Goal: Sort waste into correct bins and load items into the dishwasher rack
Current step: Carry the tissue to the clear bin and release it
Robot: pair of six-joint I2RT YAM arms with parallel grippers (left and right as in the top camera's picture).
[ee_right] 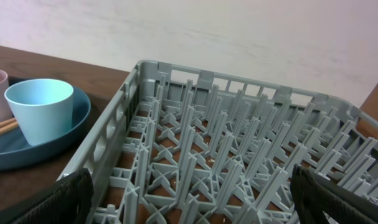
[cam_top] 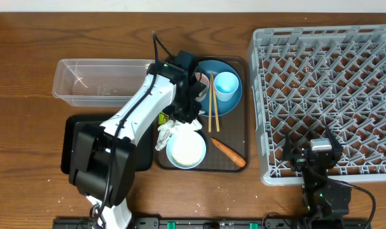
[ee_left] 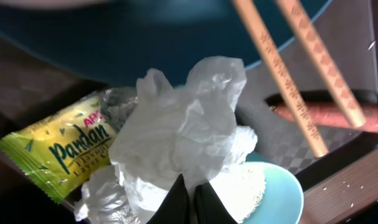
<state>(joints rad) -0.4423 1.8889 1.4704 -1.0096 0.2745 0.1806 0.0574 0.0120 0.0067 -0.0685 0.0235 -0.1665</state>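
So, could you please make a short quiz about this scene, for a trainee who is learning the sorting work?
1. What is the left gripper closed on?
A. the carrot
B. the crumpled paper
C. the chopsticks
2. The right gripper is at the rack. Is it open or shut?
3. True or false: the light blue cup stands in the rack.

Key
1. B
2. Open, with nothing between its fingers.
3. False. The cup stands on the plate.
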